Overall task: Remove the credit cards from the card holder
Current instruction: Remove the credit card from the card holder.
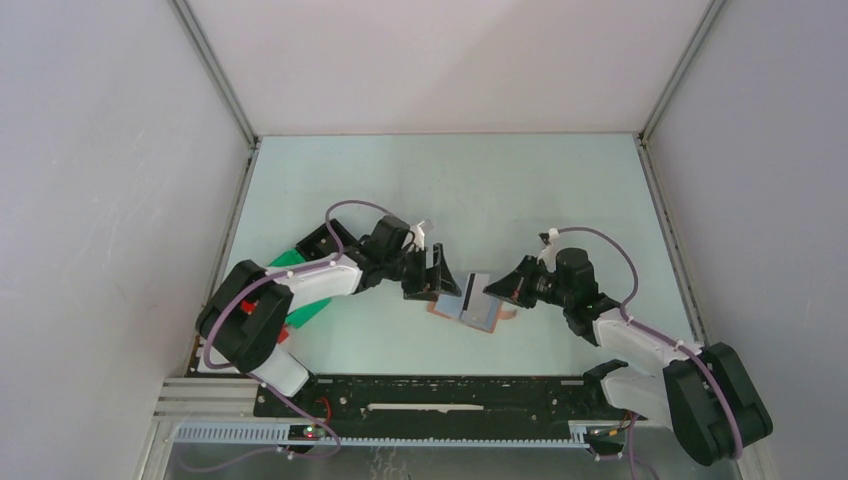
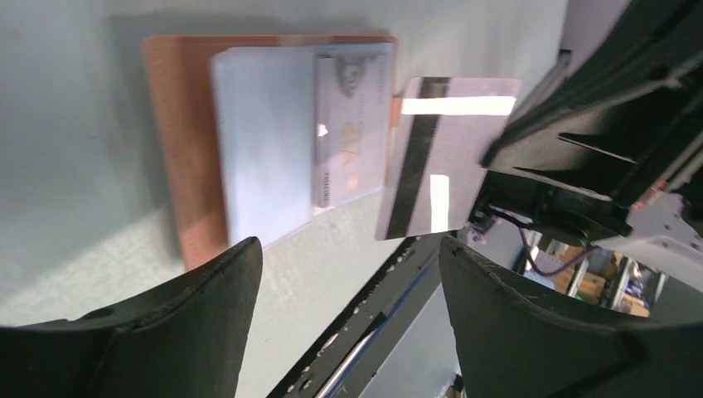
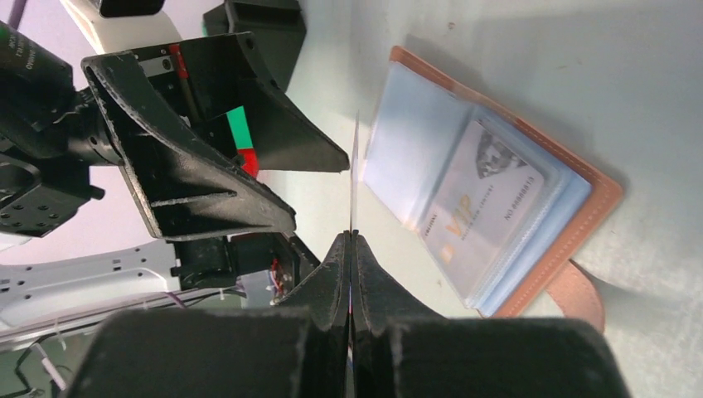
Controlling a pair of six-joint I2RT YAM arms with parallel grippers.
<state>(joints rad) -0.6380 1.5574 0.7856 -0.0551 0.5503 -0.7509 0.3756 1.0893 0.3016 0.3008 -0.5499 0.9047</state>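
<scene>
Top view: the small tan-brown leather-like bifold card holder [image 1: 470, 315] was seen lying open and flat on the pale green table [image 1: 450, 190], between the two arms. The black two-finger left gripper [image 1: 430, 285] was placed just left of the card holder, jaws apart, nothing held. The black two-finger right gripper [image 1: 492, 290] was positioned just above the card holder, clamped on a thin flat pale-grey striped card [image 1: 476, 290]. A green square bin [image 1: 300, 262] was noted well left of the card holder.

Left wrist view: the left gripper's fingers were spread wide and pointed at the card holder without touching it. It was likely brought near to take the striped card from the right gripper. The striped card was shown past the card holder's tab edge, raised off the table, its black magnetic stripe turned to the camera. A second pale rectangular VIP card [image 2: 348, 141] was seen tucked in the card holder's clear blue-grey sleeve.

Right wrist view: the right gripper's fingers were pressed together on one end of the striped card, which was seen edge-on and upright, beside the card holder and apart from it. An end pinch was judged the only workable hold on so thin a card. The small closing tab [image 3: 576, 292] was seen flat on the table at the card holder's near edge. The task was judged partly done: one card out, the VIP card at least left inside.
</scene>
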